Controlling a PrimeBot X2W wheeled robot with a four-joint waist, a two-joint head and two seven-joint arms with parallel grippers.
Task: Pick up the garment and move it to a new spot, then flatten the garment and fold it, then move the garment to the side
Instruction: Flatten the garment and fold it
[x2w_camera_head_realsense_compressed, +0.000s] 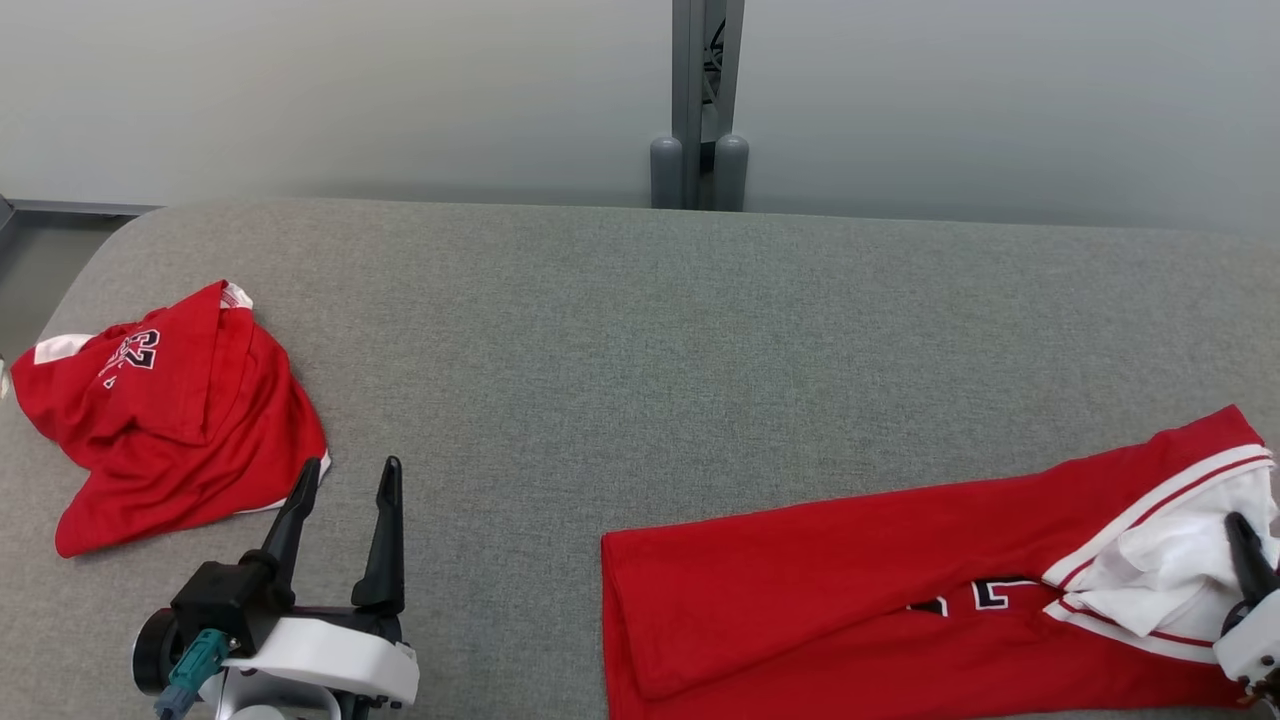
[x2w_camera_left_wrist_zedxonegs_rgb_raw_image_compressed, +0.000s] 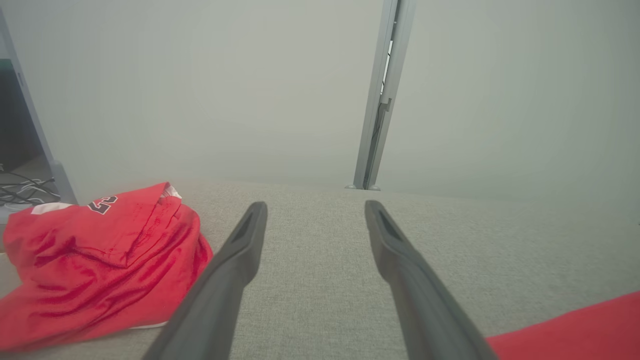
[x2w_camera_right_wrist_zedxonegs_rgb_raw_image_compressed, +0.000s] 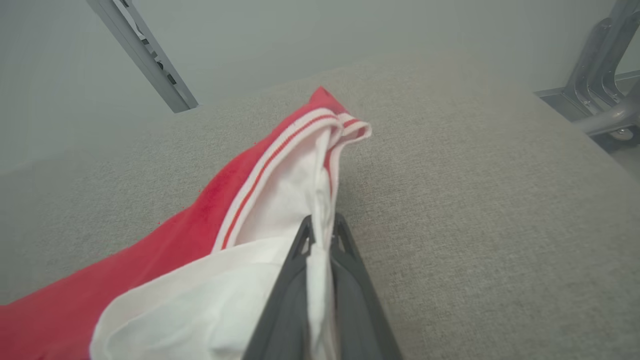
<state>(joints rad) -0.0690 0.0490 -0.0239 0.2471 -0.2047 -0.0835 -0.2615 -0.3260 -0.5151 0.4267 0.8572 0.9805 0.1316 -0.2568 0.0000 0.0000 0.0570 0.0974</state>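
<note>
The garment is a red jersey with white trim and black numerals, lying as a long folded strip across the lower right of the grey padded table. My right gripper is shut on its white end, and in the right wrist view the white cloth is pinched between the closed fingers of the right gripper. My left gripper stands open at the lower left, with bare table between the fingers of the left gripper. A corner of the red strip shows to its right.
A second red garment lies crumpled at the table's left edge, just left of my open left gripper. A grey metal post stands behind the table's far edge. Metal frame legs sit beyond the table's right end.
</note>
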